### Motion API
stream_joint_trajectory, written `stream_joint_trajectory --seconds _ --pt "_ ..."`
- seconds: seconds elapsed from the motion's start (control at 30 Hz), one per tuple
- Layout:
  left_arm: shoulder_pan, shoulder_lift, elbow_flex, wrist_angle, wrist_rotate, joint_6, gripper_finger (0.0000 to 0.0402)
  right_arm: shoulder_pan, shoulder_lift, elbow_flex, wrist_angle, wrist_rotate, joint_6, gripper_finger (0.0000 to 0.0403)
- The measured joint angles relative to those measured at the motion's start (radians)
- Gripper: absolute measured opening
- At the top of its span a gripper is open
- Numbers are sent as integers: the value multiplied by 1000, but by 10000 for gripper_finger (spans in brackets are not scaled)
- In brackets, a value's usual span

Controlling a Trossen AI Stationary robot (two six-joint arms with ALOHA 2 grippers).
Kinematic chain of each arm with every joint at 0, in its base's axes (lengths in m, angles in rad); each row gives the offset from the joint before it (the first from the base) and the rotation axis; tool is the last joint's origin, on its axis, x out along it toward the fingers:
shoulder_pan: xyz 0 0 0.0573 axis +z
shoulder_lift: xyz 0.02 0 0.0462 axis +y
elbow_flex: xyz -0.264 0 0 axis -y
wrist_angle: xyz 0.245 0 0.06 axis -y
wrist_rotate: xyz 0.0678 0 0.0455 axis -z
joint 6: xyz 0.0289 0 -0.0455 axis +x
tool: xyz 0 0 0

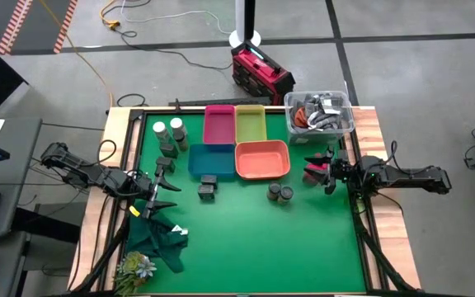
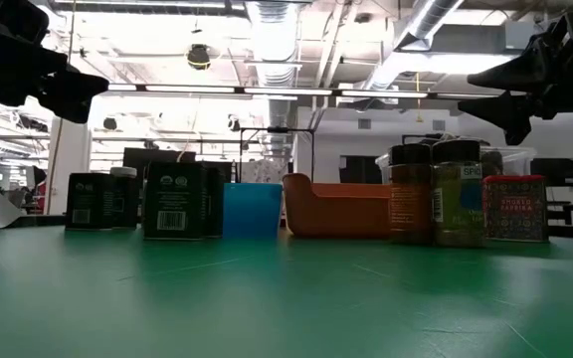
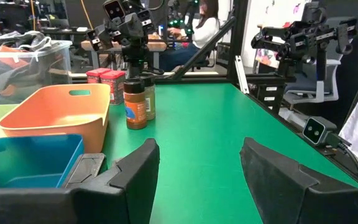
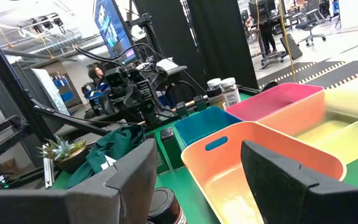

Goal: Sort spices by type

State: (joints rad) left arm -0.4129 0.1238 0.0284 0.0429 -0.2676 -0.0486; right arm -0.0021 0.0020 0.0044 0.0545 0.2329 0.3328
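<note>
Up front the left gripper point(image 1: 162, 183) hangs over the green table point(image 1: 246, 239) near its left edge, fingers apart and holding nothing. A little further in sit two dark boxy tins point(image 1: 207, 187), and to their right two dark round jars point(image 1: 280, 193). The right gripper point(image 1: 326, 172) is above the magenta-red cubes point(image 1: 313, 174), jaws parted, empty. Further back are the trays point(image 1: 261, 159), with white-topped round jars point(image 1: 168, 129) at the back left.
</note>
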Motion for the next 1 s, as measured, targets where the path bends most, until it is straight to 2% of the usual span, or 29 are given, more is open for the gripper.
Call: stream_joint_trajectory --seconds 0.23,0.47,0.6,0.7,0.87,0.93,1.0 --pt "0 0 0 14 0 -4 215 0 0 0 0 0 0 260" --pt "0 0 0 24 0 -188 215 0 0 0 0 0 0 260" --pt "0 0 0 27 -3 -207 215 0 0 0 0 0 0 260" --pt "0 0 0 33 -51 -193 215 0 0 0 0 0 0 260" --pt "0 0 0 21 -77 -302 215 -17 0 0 9 51 0 260" --pt "0 0 0 22 -77 -323 215 -25 0 0 10 54 30 260" --pt "0 1 10 25 -77 -279 215 -25 0 0 11 54 134 260"
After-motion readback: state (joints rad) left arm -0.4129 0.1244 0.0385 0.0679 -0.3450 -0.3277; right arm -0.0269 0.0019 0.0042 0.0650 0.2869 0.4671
